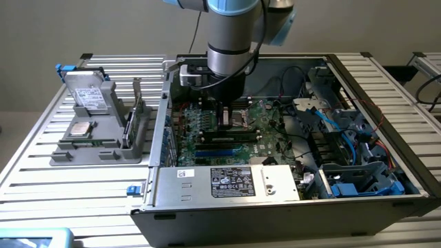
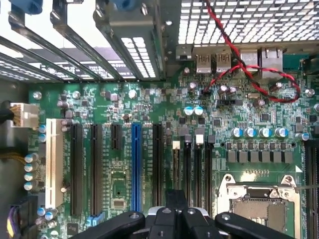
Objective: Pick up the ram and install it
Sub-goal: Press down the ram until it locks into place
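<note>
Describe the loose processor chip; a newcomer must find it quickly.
Start at the open computer case; the grey holder tray sits to the exterior view's left of it. On the tray, just nearer the camera than the labelled drive, lies the processor chip: the only flat, square, silver piece there.

Plain beige wall (image 1: 82, 26) behind slatted aluminium counter (image 1: 62, 191); even, soft indoor light. Second slatted surface (image 1: 428, 62) at exterior view's right edge; teal object (image 1: 34, 238) at lower left corner.
</note>
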`<state>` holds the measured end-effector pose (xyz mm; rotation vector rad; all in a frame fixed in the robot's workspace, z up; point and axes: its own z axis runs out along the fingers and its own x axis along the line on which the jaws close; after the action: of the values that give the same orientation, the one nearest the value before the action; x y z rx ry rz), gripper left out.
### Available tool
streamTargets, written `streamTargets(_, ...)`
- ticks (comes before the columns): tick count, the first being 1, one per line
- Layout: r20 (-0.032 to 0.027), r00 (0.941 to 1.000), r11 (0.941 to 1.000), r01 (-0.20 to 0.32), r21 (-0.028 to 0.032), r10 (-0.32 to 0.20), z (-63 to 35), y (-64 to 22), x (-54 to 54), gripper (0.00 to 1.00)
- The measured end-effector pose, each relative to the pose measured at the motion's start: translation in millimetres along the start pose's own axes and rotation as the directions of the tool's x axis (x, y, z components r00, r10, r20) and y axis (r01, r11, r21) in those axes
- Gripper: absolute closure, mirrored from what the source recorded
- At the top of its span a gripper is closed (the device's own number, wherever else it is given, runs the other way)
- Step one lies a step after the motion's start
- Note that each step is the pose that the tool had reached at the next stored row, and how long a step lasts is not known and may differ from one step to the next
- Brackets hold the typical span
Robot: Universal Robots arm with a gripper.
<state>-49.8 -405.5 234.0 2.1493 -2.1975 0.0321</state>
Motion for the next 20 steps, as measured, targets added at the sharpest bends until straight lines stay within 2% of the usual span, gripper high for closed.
streamTargets(3,-0.0004,1.0,1.0,0.0,0.0,0.0,-9.0,-6.8,1.3,0.89)
streamTargets(10,-0.0001,1.0,1.0,0.0,0.0002,0.0,-15.2,-27.7,4.3,0.89)
streamTargets(20,-0.0003,1.0,1.0,0.0,-0.0002,0.0,-15.3,-29.4,5.9,0.89)
